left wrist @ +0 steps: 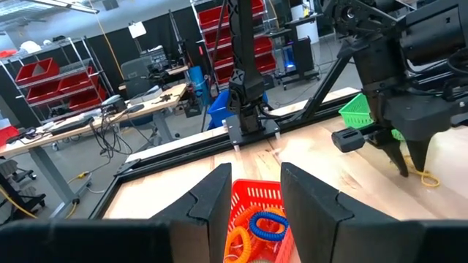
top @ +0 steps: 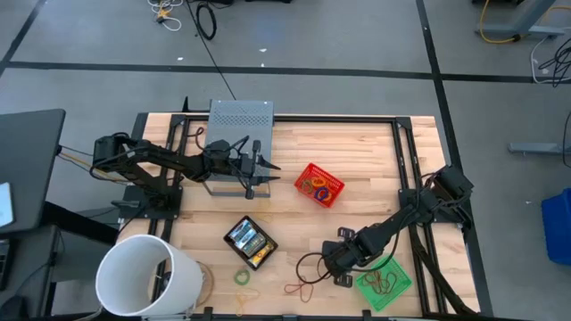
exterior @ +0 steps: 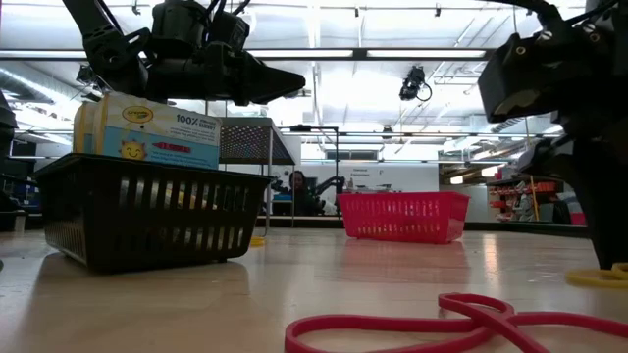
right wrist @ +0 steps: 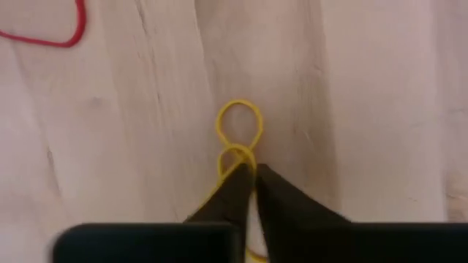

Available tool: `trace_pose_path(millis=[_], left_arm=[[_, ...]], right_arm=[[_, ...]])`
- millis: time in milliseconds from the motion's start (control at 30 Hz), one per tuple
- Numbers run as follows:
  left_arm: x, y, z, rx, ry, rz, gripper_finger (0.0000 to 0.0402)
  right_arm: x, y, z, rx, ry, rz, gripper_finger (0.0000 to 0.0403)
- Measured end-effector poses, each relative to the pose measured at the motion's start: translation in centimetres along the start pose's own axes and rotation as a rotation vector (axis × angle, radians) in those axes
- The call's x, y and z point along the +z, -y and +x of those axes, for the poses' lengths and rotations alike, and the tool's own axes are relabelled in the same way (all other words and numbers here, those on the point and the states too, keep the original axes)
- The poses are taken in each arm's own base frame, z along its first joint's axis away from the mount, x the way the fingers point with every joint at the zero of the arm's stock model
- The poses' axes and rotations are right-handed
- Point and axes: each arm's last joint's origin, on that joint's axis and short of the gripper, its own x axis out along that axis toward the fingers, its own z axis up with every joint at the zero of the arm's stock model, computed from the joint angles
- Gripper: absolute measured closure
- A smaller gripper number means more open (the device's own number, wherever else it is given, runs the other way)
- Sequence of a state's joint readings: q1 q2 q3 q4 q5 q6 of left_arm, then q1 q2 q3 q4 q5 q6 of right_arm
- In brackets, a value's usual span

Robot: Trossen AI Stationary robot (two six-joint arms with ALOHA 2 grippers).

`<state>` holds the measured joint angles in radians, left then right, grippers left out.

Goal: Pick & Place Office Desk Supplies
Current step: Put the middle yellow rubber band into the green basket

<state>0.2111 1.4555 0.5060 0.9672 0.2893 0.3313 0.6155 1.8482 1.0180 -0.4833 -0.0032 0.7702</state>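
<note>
My right gripper (right wrist: 248, 174) points down at the table's near right and is closing on a thin yellow rubber band (right wrist: 238, 124). My left gripper (top: 265, 169) is open and empty, held above the table just left of the red basket (top: 319, 185), which holds orange and blue bands (left wrist: 256, 223). A black basket (top: 250, 242) holds yellow-and-light-blue crayon boxes (exterior: 147, 127). A red band (top: 299, 287) and a green loop (top: 242, 277) lie flat on the table. My right gripper is about to pinch the yellow band at one end of its twisted loop (right wrist: 235, 155) between its two fingertips. The fingers come from above, pointing down. The band's far loop (right wrist: 239, 109) lies on the wood, slack.
A large white bucket (top: 147, 276) stands at the near left corner. A green basket (top: 384, 283) with bands sits near right, beside my right arm. A grey perforated box (top: 239, 114) stands at the far edge. Bare wood lies between the baskets.
</note>
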Motion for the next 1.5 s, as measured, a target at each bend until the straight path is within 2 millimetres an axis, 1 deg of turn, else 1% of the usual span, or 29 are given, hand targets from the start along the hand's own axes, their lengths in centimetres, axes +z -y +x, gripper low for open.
trace_pose_path(millis=[67, 100, 267, 433, 633, 733, 900, 1033, 1167, 1233, 1367, 1500], left_arm=[[0.0, 0.0, 0.0, 0.000, 0.000, 0.000, 0.0274], [0.0, 0.0, 0.0, 0.000, 0.000, 0.001, 0.0274], [0.0, 0.0, 0.0, 0.000, 0.000, 0.002, 0.0274], [0.0, 0.0, 0.0, 0.000, 0.000, 0.002, 0.0274], [0.0, 0.0, 0.0, 0.000, 0.001, 0.002, 0.0274], [0.0, 0.0, 0.0, 0.000, 0.001, 0.002, 0.0274], [0.0, 0.0, 0.0, 0.000, 0.001, 0.002, 0.0274], [0.0, 0.0, 0.0, 0.000, 0.001, 0.002, 0.0274], [0.0, 0.0, 0.0, -0.005, 0.002, 0.002, 0.0274], [0.0, 0.0, 0.0, -0.007, 0.003, 0.002, 0.0274], [0.0, 0.0, 0.0, -0.007, 0.003, 0.007, 0.0274], [0.0, 0.1, 0.0, -0.023, 0.008, 0.009, 0.0274]], right_arm=[[0.0, -0.1, 0.0, 0.008, 0.000, 0.000, 0.0369], [0.0, -0.1, 0.1, 0.016, -0.002, 0.000, 0.0385], [0.4, 0.0, 0.0, 0.032, -0.012, 0.035, 0.0398], [1.9, -0.6, -1.3, 0.024, -0.038, 0.030, 0.0401], [3.8, -2.2, -5.4, -0.008, -0.088, -0.009, 0.0401], [4.6, -3.0, -7.8, 0.008, -0.125, -0.003, 0.0402], [4.9, -3.9, -11.5, 0.028, -0.226, 0.066, 0.0402], [4.6, -4.4, -13.3, 0.080, -0.333, 0.170, 0.0402], [3.8, -4.8, -13.5, 0.100, -0.433, 0.236, 0.0403], [3.1, -4.9, -13.0, 0.105, -0.479, 0.261, 0.0403], [1.4, -4.7, -10.9, 0.068, -0.573, 0.283, 0.0403], [-0.2, -4.1, -8.0, 0.073, -0.625, 0.298, 0.0403]])
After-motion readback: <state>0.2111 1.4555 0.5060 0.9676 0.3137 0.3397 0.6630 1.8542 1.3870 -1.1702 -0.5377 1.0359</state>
